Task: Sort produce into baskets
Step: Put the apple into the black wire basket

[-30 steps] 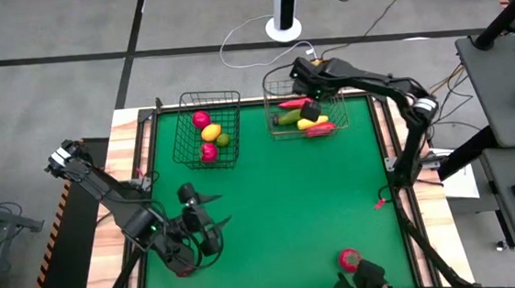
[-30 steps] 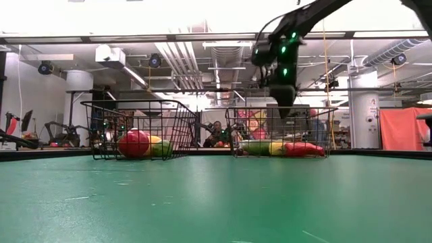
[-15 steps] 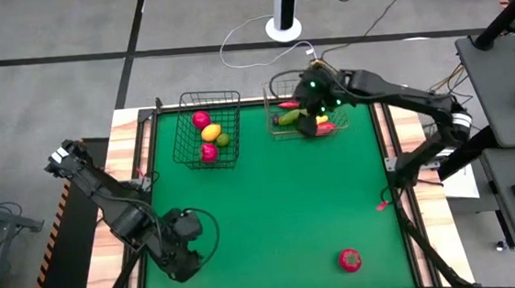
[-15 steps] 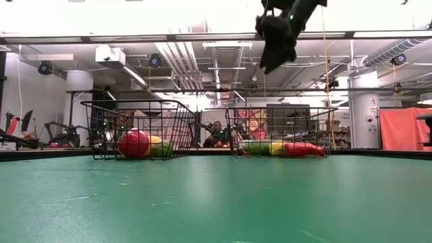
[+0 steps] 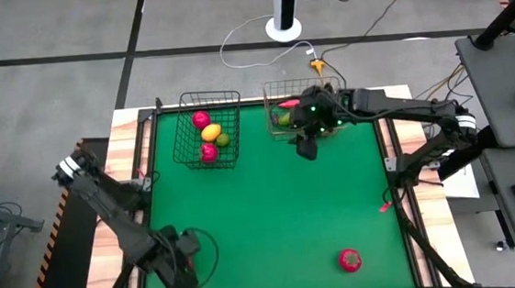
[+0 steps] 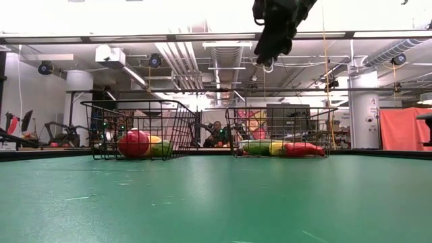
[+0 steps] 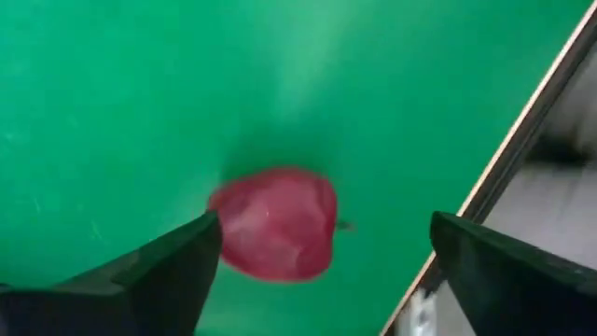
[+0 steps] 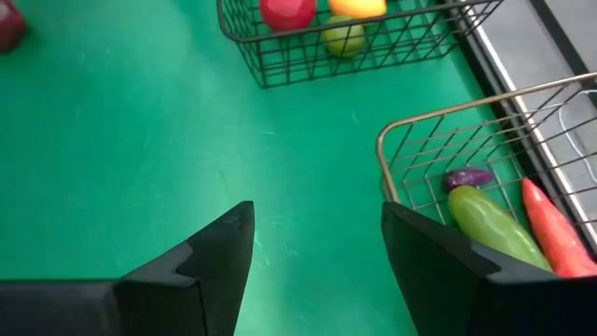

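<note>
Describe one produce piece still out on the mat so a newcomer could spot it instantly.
Start from the green mat and go to its near edge, opposite the two baskets, toward the right corner. There a round red fruit lies alone on bare mat. Every other piece sits inside the black basket or the grey basket, except another red fruit loose under the left gripper.

Overhead, we look straight down on the whole green table (image 5: pixel 281 206) from well above. At table height we look level across it toward both baskets and the room behind. The left wrist camera sits close over the mat, facing a red fruit (image 7: pixel 275 224). The right wrist camera looks down from higher, sharing the black basket (image 8: pixel 373 51) and the lighter basket (image 8: pixel 485 140) with both fixed views.
</note>
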